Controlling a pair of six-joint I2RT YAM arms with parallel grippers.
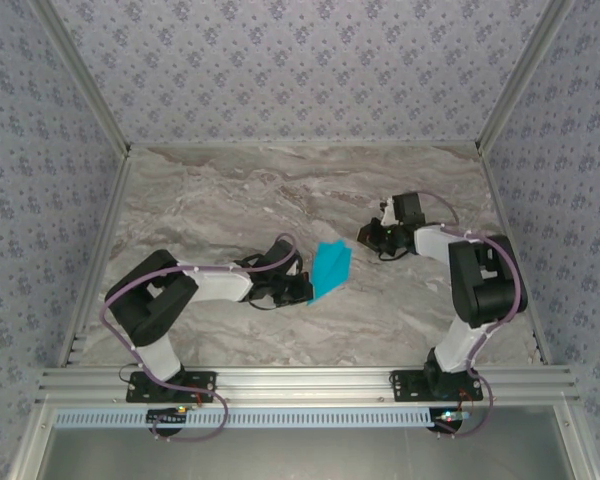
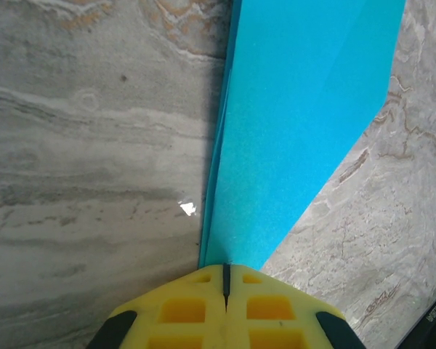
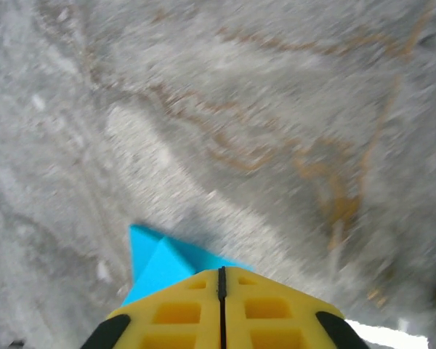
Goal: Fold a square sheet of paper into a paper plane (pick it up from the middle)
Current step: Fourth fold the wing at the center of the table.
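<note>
Grip check: left gripper [image 2: 225,267] pinched shut on the narrow end of the folded cyan paper [image 2: 298,123], mid-table [image 1: 230,200]. Right gripper [image 3: 221,270] jaws pressed together, a paper corner beside its tips; hold unclear.

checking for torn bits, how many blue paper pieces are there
1: the folded blue paper, centre of the top view, pinched by the shut left gripper. Scraps beneath it may be hidden.
</note>
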